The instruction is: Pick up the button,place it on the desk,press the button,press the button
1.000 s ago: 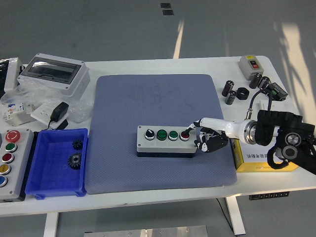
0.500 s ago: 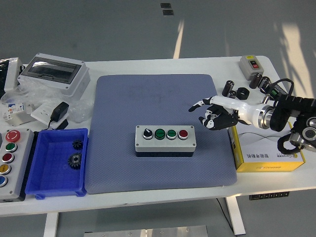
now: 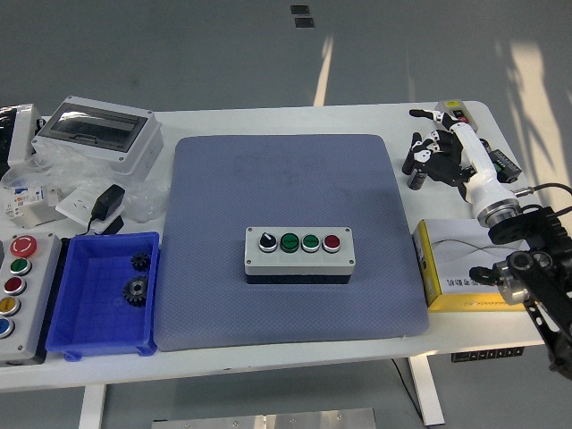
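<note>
A grey button box [image 3: 300,252] with a black knob, two green buttons and a red button lies in the middle of the blue-grey mat [image 3: 286,232]. My right hand [image 3: 435,147] is off the mat at the back right of the table, well away from the box. Its index finger points left, the other fingers are curled, and it holds nothing. My left arm is not in view.
A yellow box [image 3: 469,279] lies right of the mat under my right forearm. Black cylinders and a small grey switch box [image 3: 454,114] sit at the back right. A blue bin [image 3: 103,293] with gears, a button panel [image 3: 20,295] and an enclosure [image 3: 98,132] stand at the left.
My right hand lifted its index finger off the red button, drew back to the right, then swung up to the back right corner of the table. The button box stayed put.
</note>
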Available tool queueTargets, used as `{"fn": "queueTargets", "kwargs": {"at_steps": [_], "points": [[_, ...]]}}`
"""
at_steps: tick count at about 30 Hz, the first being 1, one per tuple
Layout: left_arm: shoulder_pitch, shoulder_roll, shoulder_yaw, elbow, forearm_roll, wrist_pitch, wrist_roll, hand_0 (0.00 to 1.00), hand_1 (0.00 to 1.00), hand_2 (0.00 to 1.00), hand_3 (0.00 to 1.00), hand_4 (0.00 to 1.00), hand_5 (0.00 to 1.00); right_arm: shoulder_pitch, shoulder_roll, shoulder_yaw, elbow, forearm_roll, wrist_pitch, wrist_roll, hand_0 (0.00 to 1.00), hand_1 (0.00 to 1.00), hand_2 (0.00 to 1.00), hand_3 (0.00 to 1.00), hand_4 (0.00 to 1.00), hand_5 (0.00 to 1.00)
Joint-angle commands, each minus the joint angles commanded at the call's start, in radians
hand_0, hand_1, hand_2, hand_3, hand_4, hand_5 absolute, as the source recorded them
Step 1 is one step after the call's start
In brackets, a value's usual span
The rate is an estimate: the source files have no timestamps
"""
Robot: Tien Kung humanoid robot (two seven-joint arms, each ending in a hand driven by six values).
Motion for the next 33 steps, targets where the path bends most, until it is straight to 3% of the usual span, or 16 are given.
{"fn": "queueTargets", "kwargs": {"at_steps": [5, 6, 11, 12, 17, 18, 33], "points": [[0.003, -0.005, -0.001, 0.000, 0.003, -0.001, 0.001, 0.623, 0.577, 0.550, 0.609, 0.626, 0.196, -0.026, 0.053, -0.007, -0.018, 0.083, -0.103, 0.131, 0.536, 0.657, 0.702, 0.774, 0.623, 0.280], [0.003, -0.004, -0.002, 0.000, 0.004, -0.001, 0.000, 0.624, 0.577, 0.551, 0.610, 0.627, 0.197, -0.029, 0.056, -0.008, -0.018, 0.091, -0.113, 0.153, 0.690, 0.751, 0.780, 0.795, 0.687, 0.372], [-0.004, -0.001, -0.004, 0.000, 0.007, -0.002, -0.005, 0.624, 0.577, 0.551, 0.610, 0.627, 0.197, -0.043, 0.059, 0.000, -0.014, 0.106, -0.131, 0.209, 0.690, 0.751, 0.780, 0.795, 0.687, 0.372], [-0.005, -0.001, -0.003, 0.000, 0.007, -0.003, -0.006, 0.624, 0.578, 0.551, 0.609, 0.628, 0.198, -0.046, 0.059, 0.003, -0.012, 0.107, -0.132, 0.212, 0.838, 0.854, 0.861, 0.844, 0.917, 0.704], [-0.007, -0.002, 0.000, 0.000, 0.006, -0.004, -0.006, 0.624, 0.578, 0.551, 0.609, 0.628, 0.198, -0.061, 0.056, 0.018, -0.005, 0.108, -0.135, 0.218, 0.838, 0.854, 0.861, 0.844, 0.917, 0.704], [-0.006, -0.002, 0.000, 0.000, 0.006, -0.004, -0.006, 0.624, 0.578, 0.553, 0.611, 0.628, 0.198, -0.065, 0.056, 0.021, -0.004, 0.108, -0.136, 0.219, 0.849, 0.848, 0.858, 0.895, 0.947, 0.850], [-0.006, 0.002, -0.005, 0.000, 0.006, -0.005, -0.006, 0.624, 0.579, 0.552, 0.612, 0.632, 0.204, -0.120, 0.062, 0.059, -0.010, 0.110, -0.137, 0.220, 0.847, 0.844, 0.850, 0.887, 0.947, 0.825]]}}
